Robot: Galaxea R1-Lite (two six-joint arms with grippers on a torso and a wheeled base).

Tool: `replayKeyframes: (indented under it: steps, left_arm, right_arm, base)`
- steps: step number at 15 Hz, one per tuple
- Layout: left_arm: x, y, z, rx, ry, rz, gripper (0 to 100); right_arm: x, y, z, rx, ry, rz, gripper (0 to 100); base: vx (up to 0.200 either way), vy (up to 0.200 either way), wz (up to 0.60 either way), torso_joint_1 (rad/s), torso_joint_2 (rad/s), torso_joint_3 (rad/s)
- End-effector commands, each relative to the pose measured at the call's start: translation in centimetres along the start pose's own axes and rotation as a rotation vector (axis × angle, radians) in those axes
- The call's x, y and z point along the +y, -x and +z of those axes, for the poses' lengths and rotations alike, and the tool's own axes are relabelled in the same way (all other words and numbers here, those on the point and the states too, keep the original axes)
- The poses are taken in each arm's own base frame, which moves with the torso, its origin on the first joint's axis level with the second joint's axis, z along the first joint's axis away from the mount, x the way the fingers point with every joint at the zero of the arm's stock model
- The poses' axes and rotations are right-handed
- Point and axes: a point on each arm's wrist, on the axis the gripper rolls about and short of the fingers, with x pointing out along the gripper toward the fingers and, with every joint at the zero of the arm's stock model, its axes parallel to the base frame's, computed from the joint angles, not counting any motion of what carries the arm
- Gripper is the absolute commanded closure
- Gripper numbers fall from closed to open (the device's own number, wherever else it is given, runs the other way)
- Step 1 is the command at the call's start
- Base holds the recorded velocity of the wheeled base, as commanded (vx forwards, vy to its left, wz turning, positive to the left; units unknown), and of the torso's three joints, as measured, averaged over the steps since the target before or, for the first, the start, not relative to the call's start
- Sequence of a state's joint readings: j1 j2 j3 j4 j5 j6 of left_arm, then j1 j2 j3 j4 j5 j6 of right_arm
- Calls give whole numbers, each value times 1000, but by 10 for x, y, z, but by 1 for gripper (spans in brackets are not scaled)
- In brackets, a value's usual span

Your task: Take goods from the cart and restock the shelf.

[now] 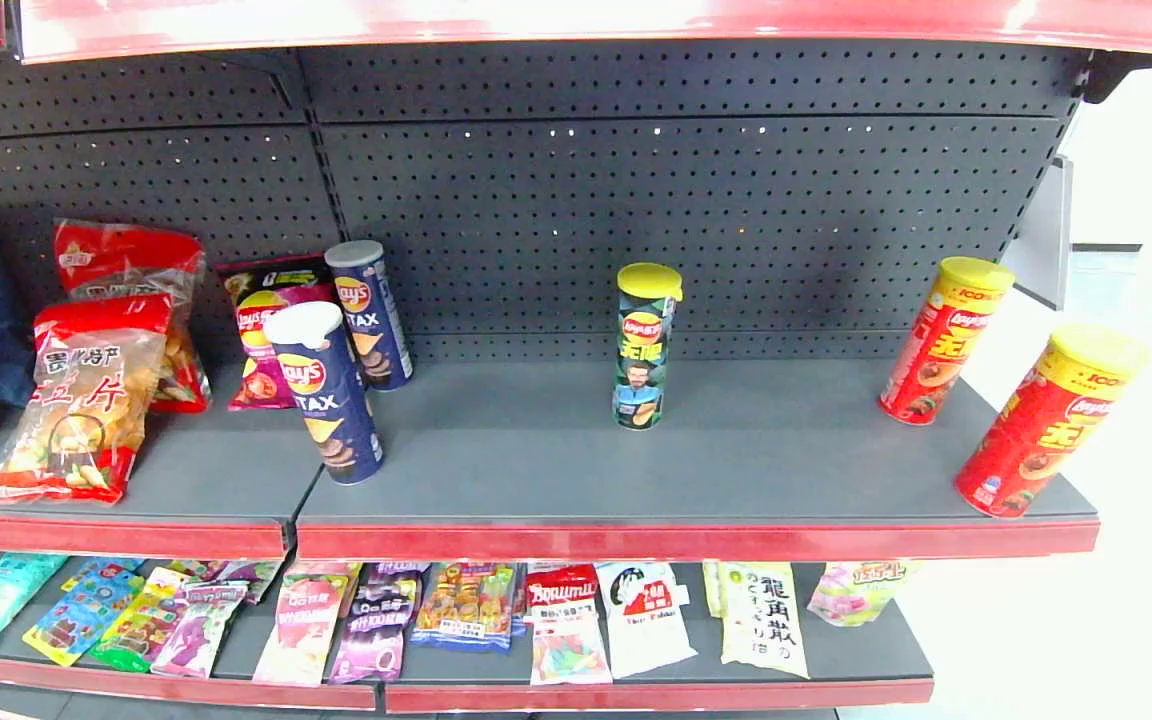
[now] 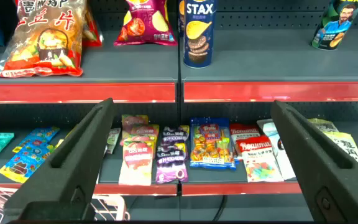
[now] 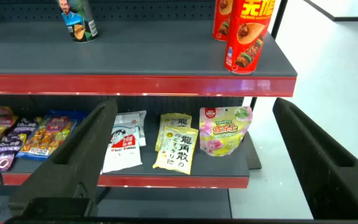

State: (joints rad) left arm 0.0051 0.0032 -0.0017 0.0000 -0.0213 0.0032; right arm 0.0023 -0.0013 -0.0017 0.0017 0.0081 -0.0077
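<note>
The grey shelf with a red front rim (image 1: 696, 540) carries two blue chip cans (image 1: 326, 395) (image 1: 371, 315), a dark can with a yellow lid (image 1: 643, 345) and two red cans (image 1: 944, 340) (image 1: 1046, 420). My left gripper (image 2: 188, 162) is open and holds nothing. It hangs in front of the lower shelf, below a blue can (image 2: 197, 34). My right gripper (image 3: 191, 162) is also open and empty, in front of the lower shelf's right end, below a red can (image 3: 250, 37). A white wire corner of the cart (image 2: 107, 208) shows beside the left gripper.
Chip bags (image 1: 81, 395) (image 1: 261, 330) fill the shelf's left part. There is bare shelf between the blue cans, the yellow-lidded can and the red cans. Flat snack packets (image 1: 466, 605) (image 2: 213, 143) (image 3: 179, 143) line the lower shelf. Open floor lies past the shelf's right end.
</note>
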Motion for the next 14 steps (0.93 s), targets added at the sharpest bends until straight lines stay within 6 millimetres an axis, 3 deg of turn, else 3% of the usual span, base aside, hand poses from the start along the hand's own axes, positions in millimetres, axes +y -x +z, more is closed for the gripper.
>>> replayKeyframes:
  steps: [1,3,14]
  left_arm:
    - [0,0,0,0,0,-1,0]
    - [0,0,0,0,0,1,0]
    - [0,0,0,0,0,1,0]
  right_arm:
    - [0,0,0,1,0,2,0]
    - [0,0,0,1,0,0,0]
    - [0,0,0,1,2,2,0]
  base:
    - [0,0,0,0,0,0]
    - [0,0,0,0,0,0]
    - [0,0,600,2,1,3]
